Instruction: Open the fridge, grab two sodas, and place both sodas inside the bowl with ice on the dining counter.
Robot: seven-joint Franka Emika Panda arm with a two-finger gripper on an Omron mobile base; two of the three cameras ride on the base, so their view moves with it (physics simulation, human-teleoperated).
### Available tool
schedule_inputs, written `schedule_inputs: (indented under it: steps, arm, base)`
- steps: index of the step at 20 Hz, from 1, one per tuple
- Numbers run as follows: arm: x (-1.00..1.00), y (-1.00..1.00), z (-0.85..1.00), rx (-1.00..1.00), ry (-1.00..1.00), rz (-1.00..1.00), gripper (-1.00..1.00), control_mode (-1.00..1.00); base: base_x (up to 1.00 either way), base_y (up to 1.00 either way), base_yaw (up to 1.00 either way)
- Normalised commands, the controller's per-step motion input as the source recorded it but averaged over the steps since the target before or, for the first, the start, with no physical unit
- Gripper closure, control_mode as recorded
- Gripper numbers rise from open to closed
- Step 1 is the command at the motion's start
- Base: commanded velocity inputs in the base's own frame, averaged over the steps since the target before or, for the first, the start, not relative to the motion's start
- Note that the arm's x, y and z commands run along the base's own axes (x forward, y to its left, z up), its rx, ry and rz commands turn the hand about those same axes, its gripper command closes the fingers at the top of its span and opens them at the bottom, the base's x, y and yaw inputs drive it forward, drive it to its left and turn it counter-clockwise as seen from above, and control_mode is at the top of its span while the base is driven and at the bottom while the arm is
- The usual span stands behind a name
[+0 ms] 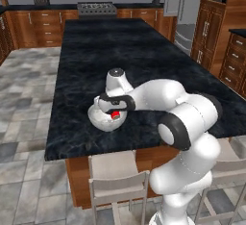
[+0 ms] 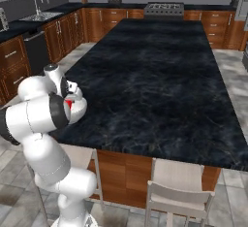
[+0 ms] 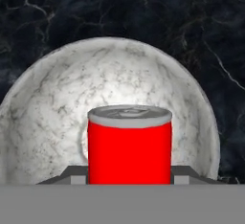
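Observation:
My gripper [image 1: 114, 109] hangs over the small white bowl [image 1: 105, 122] near the front left edge of the dining counter [image 1: 144, 51]. It is shut on a red soda can [image 1: 115, 115], which lies tipped on its side. In the hand view the can [image 3: 129, 144] sits between my two finger tips, right above the pale inside of the bowl [image 3: 62, 98]; whether it touches the bowl I cannot tell. From the right base view the arm hides most of the bowl [image 2: 78, 108], and a bit of the red can [image 2: 69, 104] peeks out. The grey fridge [image 1: 185, 12] stands at the far right with its doors shut.
Pale stools stand against the counter's near side [image 1: 117, 176] [image 2: 177, 185]. A stove [image 1: 96, 8] sits on the back wall counter and a sink [image 2: 41, 13] on the left wall counter. The black counter top [image 2: 160, 75] stretches far and right of the bowl.

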Motion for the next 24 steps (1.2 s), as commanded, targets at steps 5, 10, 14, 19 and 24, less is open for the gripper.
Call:
schedule_inputs:
  steps: [5, 10, 14, 19, 24]
  arm:
    - [0.18, 0.02, -0.28, -0.01, 0.01, 0.0, 1.0, -1.0]
    - [0.07, 0.04, -0.3, 0.0, 0.0, 0.0, 1.0, -1.0]
    - [0.25, 0.23, -0.2, -0.02, 0.04, 0.0, 1.0, -1.0]
    - [0.12, 0.13, -0.1, -0.01, 0.02, 0.0, -1.0, -1.0]
    - [-0.16, -0.02, 0.04, 0.0, 0.0, 0.0, -1.0, -1.0]
  base:
    - [0.0, 0.0, 0.0]
    - [0.0, 0.0, 0.0]
    - [0.0, 0.0, 0.0]
    - [0.0, 0.0, 0.0]
    - [0.0, 0.0, 0.0]
